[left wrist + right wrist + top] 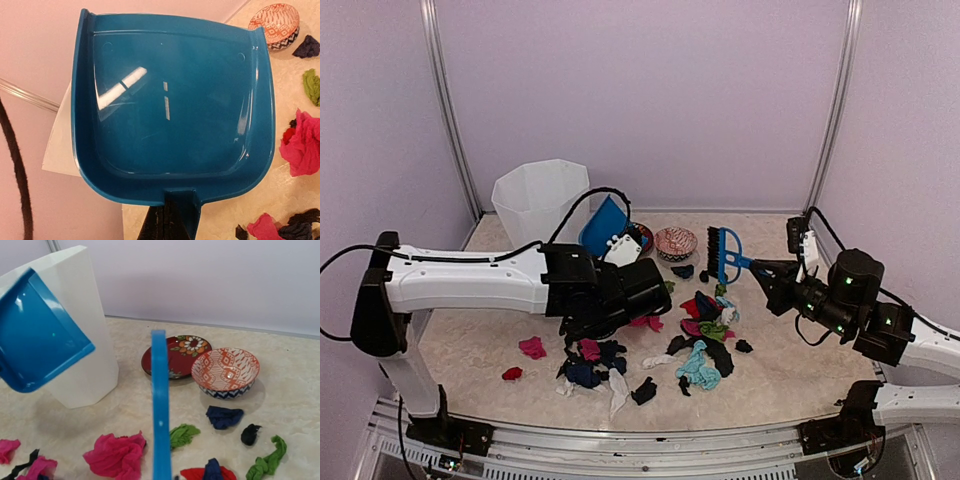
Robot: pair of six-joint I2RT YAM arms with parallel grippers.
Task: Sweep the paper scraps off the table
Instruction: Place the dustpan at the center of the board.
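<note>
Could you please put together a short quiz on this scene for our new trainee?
1. True or false: the paper scraps are already in the dustpan.
2. What is the right gripper shut on? A) a cloth B) the brush C) a cup
3. How many bowls stand on the table?

Key: 1 false, the dustpan is empty; 2 B; 3 one.
</note>
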